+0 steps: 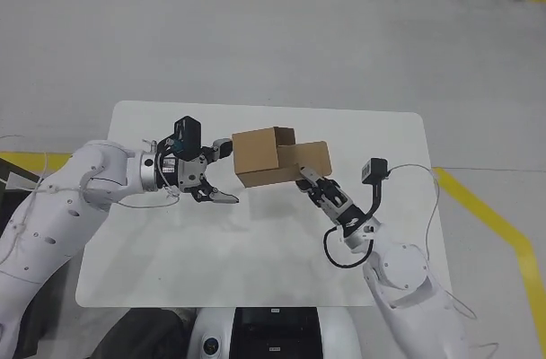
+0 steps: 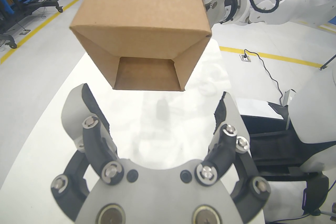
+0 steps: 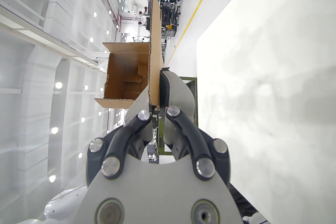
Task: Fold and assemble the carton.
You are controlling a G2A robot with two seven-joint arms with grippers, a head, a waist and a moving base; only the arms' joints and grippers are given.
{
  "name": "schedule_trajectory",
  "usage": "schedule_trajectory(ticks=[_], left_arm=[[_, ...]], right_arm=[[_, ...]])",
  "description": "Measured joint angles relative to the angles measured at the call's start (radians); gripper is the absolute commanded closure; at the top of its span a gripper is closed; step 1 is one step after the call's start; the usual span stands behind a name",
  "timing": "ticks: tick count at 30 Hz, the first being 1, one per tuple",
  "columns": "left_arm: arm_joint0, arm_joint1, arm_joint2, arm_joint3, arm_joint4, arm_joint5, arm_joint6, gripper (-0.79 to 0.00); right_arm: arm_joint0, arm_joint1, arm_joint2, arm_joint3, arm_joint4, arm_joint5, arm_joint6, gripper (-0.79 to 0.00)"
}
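Note:
A brown cardboard carton [image 1: 275, 157] hangs above the white table [image 1: 255, 242], its body squared up and one end open. My right gripper [image 3: 155, 93] is shut on the carton's flap [image 3: 155, 51], holding it from the right side [image 1: 305, 184]. In the left wrist view the carton [image 2: 141, 22] floats just ahead, its open bottom facing the camera. My left gripper [image 2: 155, 101] is open a short way from the carton's left side, its fingers [image 1: 221, 197] spread and touching nothing.
The white table's bare surface stretches below and in front of the carton. Yellow floor tape [image 1: 497, 224] runs beside the table on the right. A black base and cables [image 2: 273, 130] sit past the table edge in the left wrist view.

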Motion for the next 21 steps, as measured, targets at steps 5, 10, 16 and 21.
schedule_trajectory(ticks=[5, 10, 16, 21], left_arm=[[0.021, -0.013, -0.006, 0.01, 0.045, 0.035, 0.066, -0.785], [0.022, -0.037, 0.009, 0.065, 0.133, 0.013, 0.181, -0.785], [0.013, -0.069, 0.042, 0.117, 0.229, -0.006, 0.306, -0.785], [-0.01, -0.092, 0.095, 0.145, 0.263, -0.006, 0.373, -0.785]], right_arm=[[-0.014, 0.002, -0.001, 0.017, 0.005, -0.047, 0.009, 0.0], [-0.017, 0.002, 0.007, 0.049, 0.059, -0.078, 0.008, 0.0], [-0.013, 0.001, 0.003, 0.064, 0.08, -0.101, 0.003, 0.0], [-0.004, 0.001, -0.007, 0.073, 0.075, -0.112, 0.009, 0.0]])
